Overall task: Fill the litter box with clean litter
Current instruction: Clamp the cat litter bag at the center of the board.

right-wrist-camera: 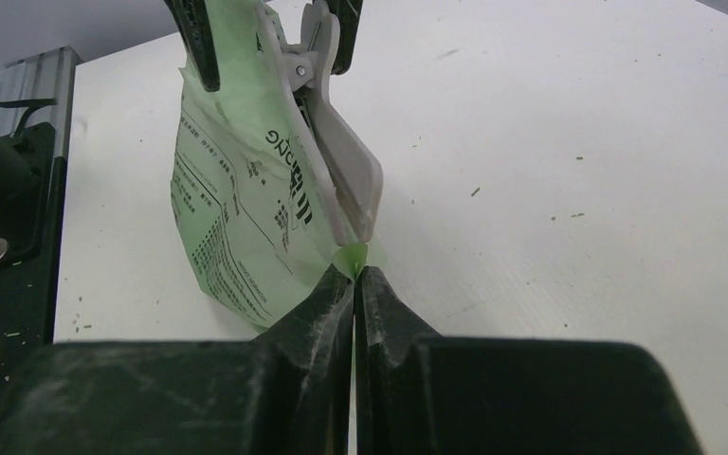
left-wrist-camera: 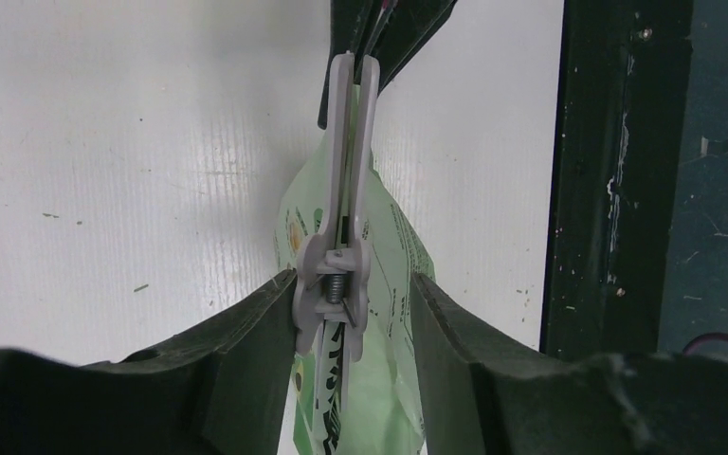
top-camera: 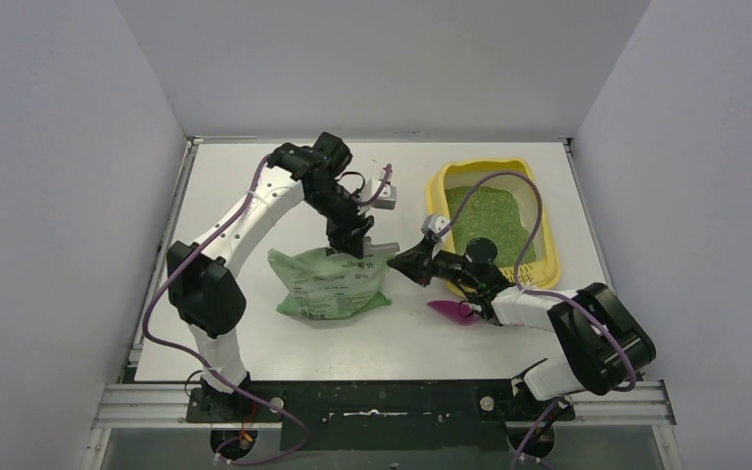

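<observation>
The yellow litter box (top-camera: 480, 169) sits at the back right with green litter (top-camera: 490, 220) spread inside it. A light-green printed bag (top-camera: 333, 284) stands mid-table, its top closed by a grey spring clip (left-wrist-camera: 346, 190). My left gripper (top-camera: 352, 243) is open above the bag. Its fingers (left-wrist-camera: 256, 322) straddle the clip's handle end; the left one touches the clip and the right one stands apart. My right gripper (top-camera: 399, 262) is shut on the bag's top corner (right-wrist-camera: 354, 256), just below the clip's tip (right-wrist-camera: 346, 180).
A magenta scoop (top-camera: 450, 310) lies on the table under my right arm, near the litter box's front corner. White walls close in the left, back and right. The black base rail (top-camera: 382, 401) runs along the near edge.
</observation>
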Action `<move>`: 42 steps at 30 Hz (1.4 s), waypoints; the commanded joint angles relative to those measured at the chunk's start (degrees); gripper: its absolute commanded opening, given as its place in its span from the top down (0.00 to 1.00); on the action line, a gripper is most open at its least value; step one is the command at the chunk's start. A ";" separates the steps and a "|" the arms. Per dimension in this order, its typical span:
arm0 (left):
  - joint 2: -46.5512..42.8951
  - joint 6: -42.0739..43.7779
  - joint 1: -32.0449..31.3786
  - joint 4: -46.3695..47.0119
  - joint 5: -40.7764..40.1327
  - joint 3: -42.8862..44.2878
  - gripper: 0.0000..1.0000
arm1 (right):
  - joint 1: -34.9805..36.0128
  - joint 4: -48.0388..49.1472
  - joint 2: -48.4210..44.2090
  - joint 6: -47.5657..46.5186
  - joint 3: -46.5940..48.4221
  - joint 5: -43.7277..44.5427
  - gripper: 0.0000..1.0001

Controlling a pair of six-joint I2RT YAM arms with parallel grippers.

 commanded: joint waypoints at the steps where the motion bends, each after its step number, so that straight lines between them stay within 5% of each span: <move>1: -0.74 0.43 0.11 -0.76 3.12 1.77 0.55 | 0.71 4.06 -2.48 -2.62 2.92 0.87 1.00; 12: -0.54 -2.75 0.11 2.33 1.93 3.57 0.53 | 0.97 3.44 -2.17 -3.08 3.28 0.80 1.00; 17: 0.34 -2.48 0.15 1.02 1.33 4.25 0.70 | 0.97 2.82 -2.40 -3.41 3.31 0.74 1.00; 21: 1.25 -0.92 0.20 -1.61 1.56 4.23 1.00 | 0.98 2.72 -2.74 -3.51 3.33 1.30 1.00; 42: 2.39 2.79 -3.27 -7.87 -17.61 3.44 1.00 | 1.42 -3.47 -9.27 -7.00 3.56 3.93 1.00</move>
